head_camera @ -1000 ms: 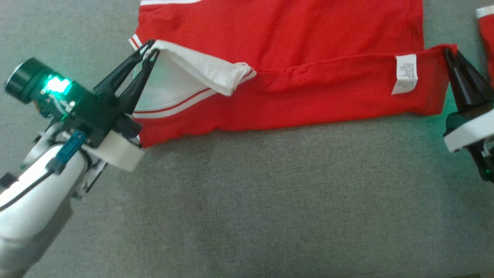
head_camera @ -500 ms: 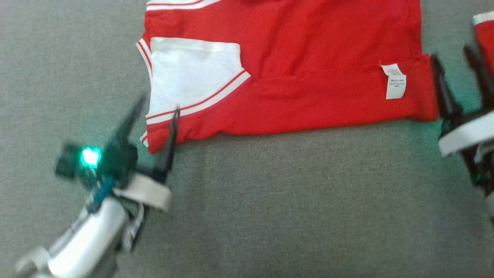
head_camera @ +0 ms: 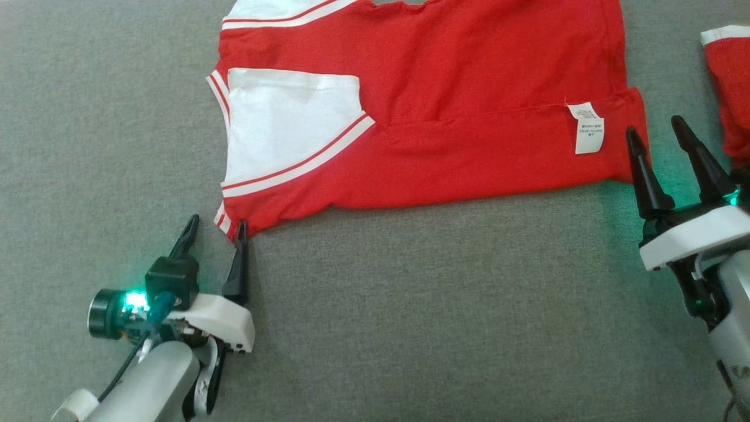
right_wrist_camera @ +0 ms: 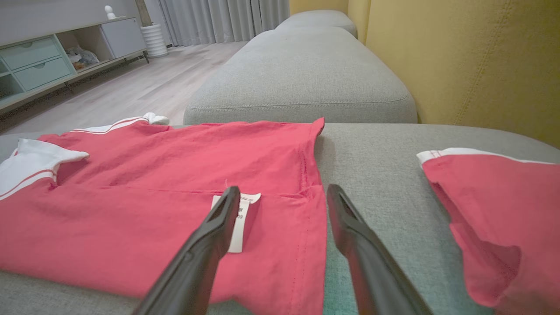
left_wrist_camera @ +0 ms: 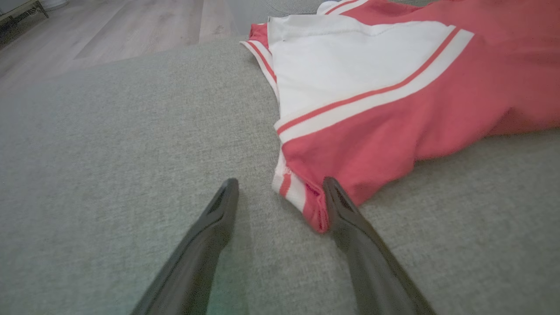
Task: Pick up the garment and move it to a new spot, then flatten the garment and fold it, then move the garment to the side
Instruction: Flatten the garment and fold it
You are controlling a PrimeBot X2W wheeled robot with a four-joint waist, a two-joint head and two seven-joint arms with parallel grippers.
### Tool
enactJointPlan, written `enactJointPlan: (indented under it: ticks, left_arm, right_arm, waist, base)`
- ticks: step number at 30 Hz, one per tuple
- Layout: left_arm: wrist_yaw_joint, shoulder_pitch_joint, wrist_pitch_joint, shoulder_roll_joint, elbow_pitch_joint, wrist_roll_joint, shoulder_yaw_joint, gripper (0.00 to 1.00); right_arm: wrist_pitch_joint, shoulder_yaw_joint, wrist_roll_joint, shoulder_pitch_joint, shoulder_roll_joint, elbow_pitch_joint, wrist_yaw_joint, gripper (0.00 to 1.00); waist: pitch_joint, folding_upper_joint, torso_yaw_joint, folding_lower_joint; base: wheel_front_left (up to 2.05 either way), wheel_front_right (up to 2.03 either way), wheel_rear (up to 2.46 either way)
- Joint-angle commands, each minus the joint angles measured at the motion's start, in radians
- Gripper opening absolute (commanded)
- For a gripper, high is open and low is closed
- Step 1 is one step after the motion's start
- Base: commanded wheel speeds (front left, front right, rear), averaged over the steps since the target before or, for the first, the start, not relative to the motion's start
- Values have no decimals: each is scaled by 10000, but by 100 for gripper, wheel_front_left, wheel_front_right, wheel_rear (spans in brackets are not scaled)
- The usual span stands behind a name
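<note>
The left gripper is wide open and holds nothing. It sits low over the gray sofa cushion, with the near left corner of the shirt right at one fingertip. The right gripper is wide open and empty too, just beside the shirt's right edge and near the small white label. The shirt lies flat on the cushion with its near long side folded up over the middle. The white sleeve rests on top of the red. It looks like one fold is laid and more folding is to come. To do that well, each gripper should pinch both layers at its own end, not just the top one, so the fold does not slip open. They should lift together at the same height, keep the cloth gently tight between them, and lay it down straight. The right gripper should keep off the other red garment lying near it on the right.
</note>
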Motion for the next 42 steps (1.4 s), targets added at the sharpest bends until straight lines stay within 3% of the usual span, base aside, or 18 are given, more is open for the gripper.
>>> enactJointPlan:
  ticks: [1, 2, 3, 8, 14, 22, 23, 24, 25, 33, 42]
  left_arm:
    - [-214, -230, 153, 158, 29, -130, 206, 88]
    - [-338, -246, 204, 156, 76, -139, 124, 39]
    - [-442, -249, 230, 142, 101, -176, 78, 1]
    - [-737, -221, 50, 206, 41, -192, -32, 0]
    - [-651, -115, -178, 561, -418, -101, 66, 0]
    - [-554, 45, -166, 921, -825, -47, 92, 0]
    - [-547, 68, -169, 945, -857, -45, 86, 0]
    - [-546, 88, -172, 963, -881, -43, 75, 0]
    - [-549, 104, -178, 975, -899, -37, 59, 0]
    - [-718, 308, -390, 1124, -1062, -6, -87, 0]
    - [-764, 1414, -350, 1439, -1982, -221, -396, 0]
  right_arm:
    - [-108, 12, -48, 235, -126, -264, -7, 100]
    - [-108, -1, -47, 255, -121, -245, -7, 100]
    - [-108, -13, -45, 278, -116, -214, -7, 100]
    - [-108, -5, 227, 472, -44, 231, -7, 100]
    - [-98, 35, 783, 401, 63, 1501, -7, 100]
    - [449, 785, 1533, 51, 158, 2179, -7, 98]
    - [524, 919, 1646, 13, 142, 2205, -7, 56]
    - [575, 1053, 1767, -15, 119, 2210, -7, 5]
    - [604, 1162, 1893, -34, 87, 2222, -7, 0]
    - [532, 1805, 2551, 95, -517, 2177, -7, 0]
    - [650, 2467, 3274, 1229, -1959, 1134, -7, 0]
  waist:
    - [2, 0, -18, 1]
    - [-6, 0, -21, 1]
    - [-21, 0, -20, 1]
    - [-164, 0, 49, 1]
    - [-316, 0, 185, 1]
    - [-402, 0, 209, 1]
    - [-419, 0, 212, 1]
    - [-437, 0, 218, 1]
    - [-462, 0, 222, 1]
    - [-821, 0, 216, 1]
    - [-1277, 0, 61, 1]
  base:
    - [0, 0, 0]
    - [0, 0, 0]
    - [0, 0, 0]
    - [0, 0, 0]
    - [0, 0, 0]
    - [0, 0, 0]
    - [0, 0, 0]
    - [0, 0, 0]
    - [0, 0, 0]
    - [0, 0, 0]
    - [0, 0, 0]
